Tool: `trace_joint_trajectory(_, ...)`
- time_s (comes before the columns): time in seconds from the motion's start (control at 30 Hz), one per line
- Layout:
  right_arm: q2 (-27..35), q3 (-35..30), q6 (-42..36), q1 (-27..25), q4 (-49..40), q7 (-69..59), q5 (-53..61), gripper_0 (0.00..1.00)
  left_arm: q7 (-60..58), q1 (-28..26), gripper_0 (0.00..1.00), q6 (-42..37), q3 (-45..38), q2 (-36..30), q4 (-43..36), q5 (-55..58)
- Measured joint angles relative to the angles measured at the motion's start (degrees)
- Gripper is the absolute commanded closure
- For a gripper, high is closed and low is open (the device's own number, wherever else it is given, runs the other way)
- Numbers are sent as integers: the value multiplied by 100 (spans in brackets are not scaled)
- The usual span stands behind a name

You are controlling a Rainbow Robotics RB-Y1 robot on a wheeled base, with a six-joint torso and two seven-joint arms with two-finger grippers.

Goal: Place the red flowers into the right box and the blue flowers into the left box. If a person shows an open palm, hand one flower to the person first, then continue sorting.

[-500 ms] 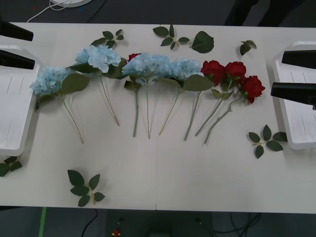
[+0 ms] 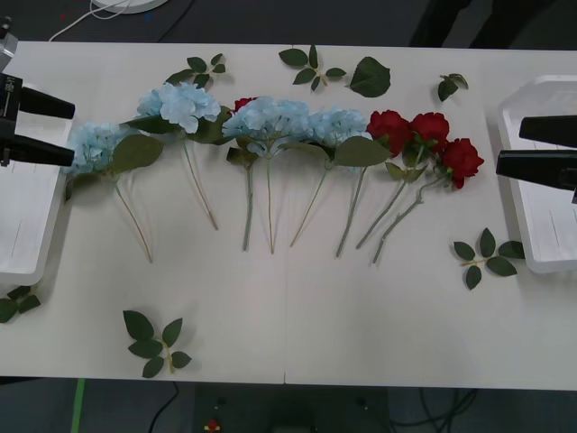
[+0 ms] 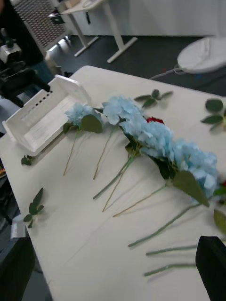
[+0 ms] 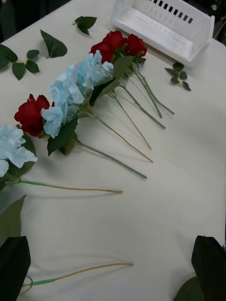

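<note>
We see pale-blue fluffy hydrangeas (image 2: 270, 120) and deep-red roses (image 2: 424, 135) fanned out unsorted, white plastic trays at 9 (image 2: 22, 225) and 3 o'clock (image 2: 541, 221), left gripper (image 2: 56, 131) and right gripper (image 2: 509, 149) spread, empty, ready to pick.

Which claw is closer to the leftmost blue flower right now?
Left. The left claw sits over the left box, right beside the leftmost blue flower. The right claw is across the table over the right box.

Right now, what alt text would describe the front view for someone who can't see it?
Pale-blue hydrangeas and deep-red roses lie in a row across a white table, unsorted. The open left gripper and right gripper hover over white trays at either end.
</note>
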State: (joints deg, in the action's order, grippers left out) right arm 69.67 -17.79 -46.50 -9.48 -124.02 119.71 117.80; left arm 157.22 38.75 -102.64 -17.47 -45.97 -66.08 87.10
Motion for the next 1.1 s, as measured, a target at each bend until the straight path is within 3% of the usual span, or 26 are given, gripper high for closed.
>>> trace_joint_trajectory(0.17,114,40,-17,0,0,-1934,-1164,0,-213,7,0,538,1404,-804,-1,649)
trace_joint_trajectory(0.37,215,326,-675,139,0,-4185,-2532,0,-2401,154,0,1687,3729,-1870,-6,2196)
trace_joint_trajectory(0.5,215,756,-1401,621,4,-5746,-3306,0,-2927,393,0,2752,5327,-2340,-37,3486)
trace_joint_trajectory(0.67,211,1737,-1826,1572,169,-7094,-4029,0,-2935,858,0,3875,7065,-2683,-300,3921)
trace_joint_trajectory(0.93,-138,3452,-1871,3021,994,-8473,-5552,0,-4642,1273,0,4741,7822,-2721,-615,3858)
trace_joint_trajectory(1.1,-538,4355,-1866,3841,1827,-9394,-6028,0,-4812,1327,0,4882,7851,-2721,-623,3475)
